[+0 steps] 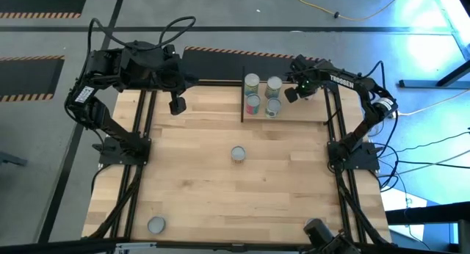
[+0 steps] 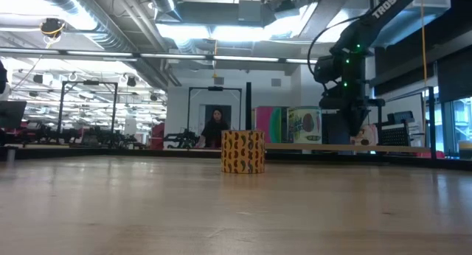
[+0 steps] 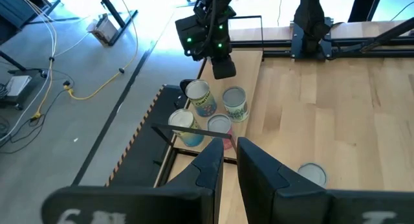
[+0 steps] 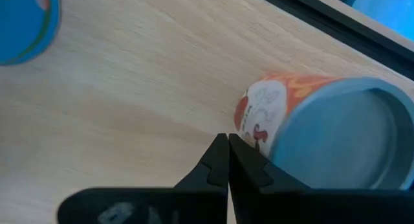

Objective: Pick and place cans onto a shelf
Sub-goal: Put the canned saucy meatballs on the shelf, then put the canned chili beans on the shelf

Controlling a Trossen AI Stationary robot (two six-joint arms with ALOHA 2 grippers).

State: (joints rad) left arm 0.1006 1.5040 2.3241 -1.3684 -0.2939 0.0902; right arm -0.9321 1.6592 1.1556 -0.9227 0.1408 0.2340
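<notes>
Right gripper [image 1: 291, 94], fingers pressed together on nothing, hangs over the shelf [image 1: 294, 111] just beside the nearest of four cans [image 1: 274, 86] grouped there, w/ an orange-labelled can [image 4: 310, 130] right by its tips. Left gripper [image 1: 176, 105] sits well apart past the shelf's black edge panel [image 1: 242, 95], fingers nearly closed w/ a slim gap, holding nothing. Two more cans stand off the shelf: one mid-table [image 1: 238, 153], one by the table's near-left corner [image 1: 156, 225].

Arms: two dark, jointed, matte black, mounted on black frame rails beside the wooden tabletop [image 1: 205, 173].
Marking: white "TROSSEN" lettering on the right arm's link.
Lights: small green LEDs glow near the right wrist.
Cables: black loops arch over both arms.
Left arm: white label patch near its elbow.
Fingers: dark, angular, tapered tips.
</notes>
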